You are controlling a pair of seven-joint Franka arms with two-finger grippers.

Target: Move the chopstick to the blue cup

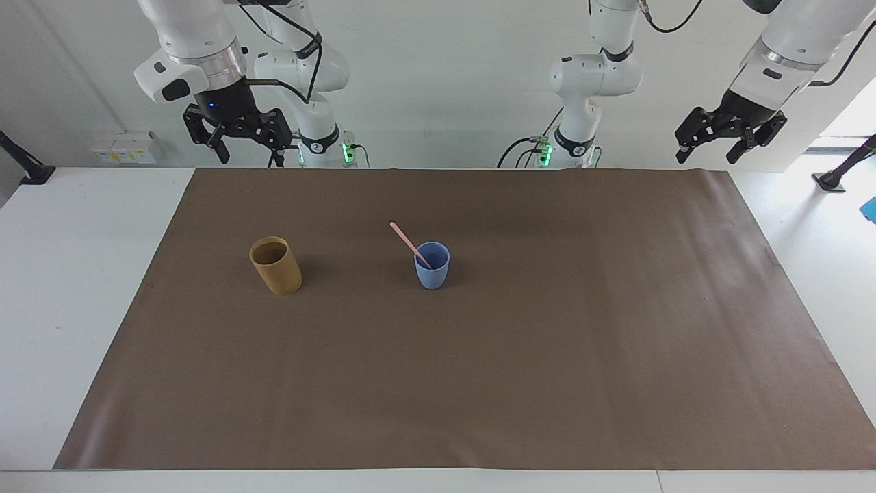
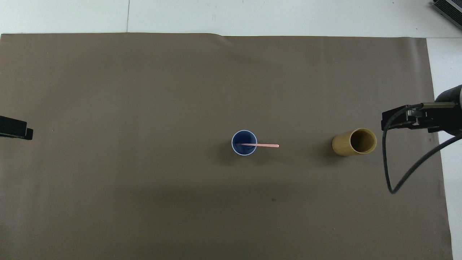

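The pale-pink chopstick (image 1: pixel 404 237) (image 2: pixel 267 145) stands slanted in the light-blue cup (image 1: pixel 432 275) (image 2: pixel 249 137), its free end leaning toward the right arm's end of the table. The blue cup stands upright near the middle of the brown mat. My right gripper (image 1: pixel 250 146) (image 2: pixel 413 119) hangs open and empty, raised over the mat's edge at its own end, close to the tan cup in the overhead view. My left gripper (image 1: pixel 707 155) (image 2: pixel 15 129) hangs open and empty over the mat's edge at the left arm's end. Both arms wait, well apart from the blue cup.
A taller tan-brown cup (image 1: pixel 277 271) (image 2: pixel 343 145) stands upright beside the blue cup, toward the right arm's end. A brown paper mat (image 1: pixel 547 356) covers most of the white table. A black cable (image 2: pixel 400 177) loops down from the right gripper.
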